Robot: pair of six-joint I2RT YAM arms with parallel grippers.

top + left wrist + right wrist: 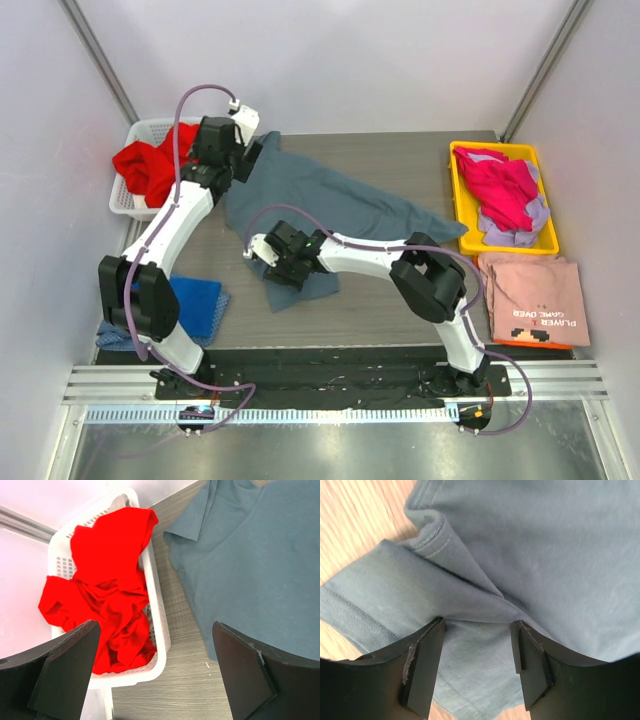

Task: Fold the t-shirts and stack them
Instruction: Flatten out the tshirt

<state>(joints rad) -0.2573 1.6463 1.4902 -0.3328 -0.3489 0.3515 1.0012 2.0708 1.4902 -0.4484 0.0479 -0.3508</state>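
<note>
On my far left a white perforated plastic basket (121, 204) sits at the back corner of the grey wood-grain desk (400, 300), with a crumpled red cloth t-shirt (150, 165) spilling over its rim. Nearer the arm bases, a royal blue cloth t-shirt (198, 305) lies folded at the desk's left edge, partly behind the left arm.

The left tool (156, 675) hangs above the gap between the basket and the large slate blue-grey cloth t-shirt (340, 200). Its jaws are spread as wide as I ever see them and it has hold of nothing. From its wrist camera, one dark finger (65, 670) sits over the basket side and the other over the shirt's edge.

The blue-grey shirt lies spread and rumpled across the middle of the desk, its collar end toward the basket and a long corner reaching to the right. The right tool (477, 665) is down on the shirt's near left part. Its jaws stand partly open, one finger (422, 670) on either side of a raised fold by a stitched hem, and I see cloth between them but no pinch.

At the far right a yellow plastic tray (453, 190) holds a heaped magenta cloth t-shirt (500, 190) on top of a lavender-grey garment (525, 228). Just in front of the tray lies a folded pale pink cloth t-shirt (530, 290) with a small printed graphic facing up
</note>
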